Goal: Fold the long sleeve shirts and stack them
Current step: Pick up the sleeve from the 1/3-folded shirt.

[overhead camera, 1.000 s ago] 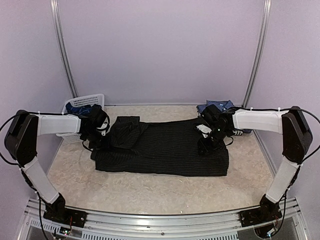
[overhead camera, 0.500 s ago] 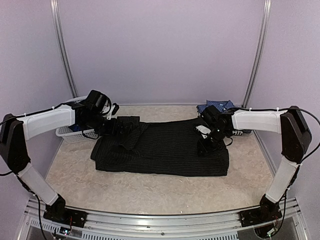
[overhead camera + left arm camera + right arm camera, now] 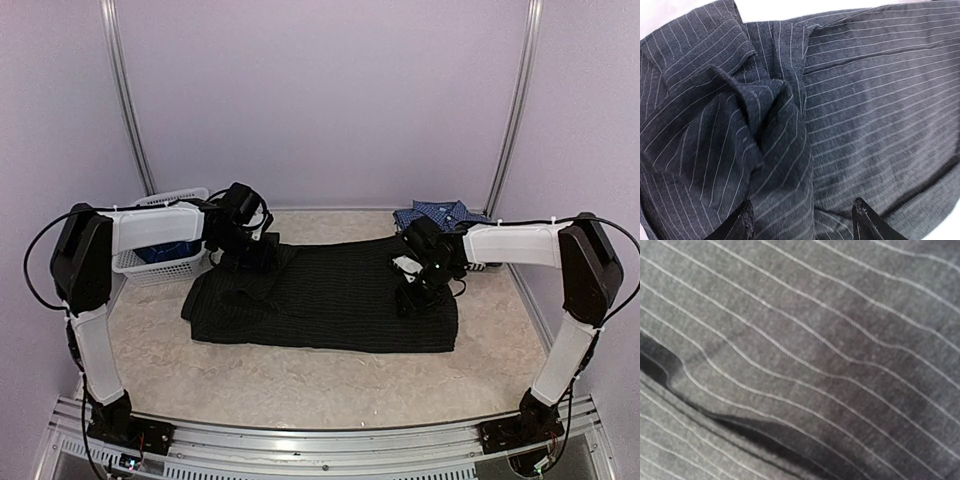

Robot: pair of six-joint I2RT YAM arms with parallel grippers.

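Table [image 3: 300,385] | left gripper [image 3: 802,227] spread over black shirt [image 3: 330,300] | right gripper [image 3: 412,298] against it

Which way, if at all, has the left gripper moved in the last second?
Yes. The left gripper swung rightward, from beside the white basket to above the black pinstriped shirt's far left corner.

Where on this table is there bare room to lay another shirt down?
The widest bare table runs between the black pinstriped shirt and the near rail. A smaller patch lies on the near side of the white basket. The far edge is crowded: basket left, blue checked shirt right.
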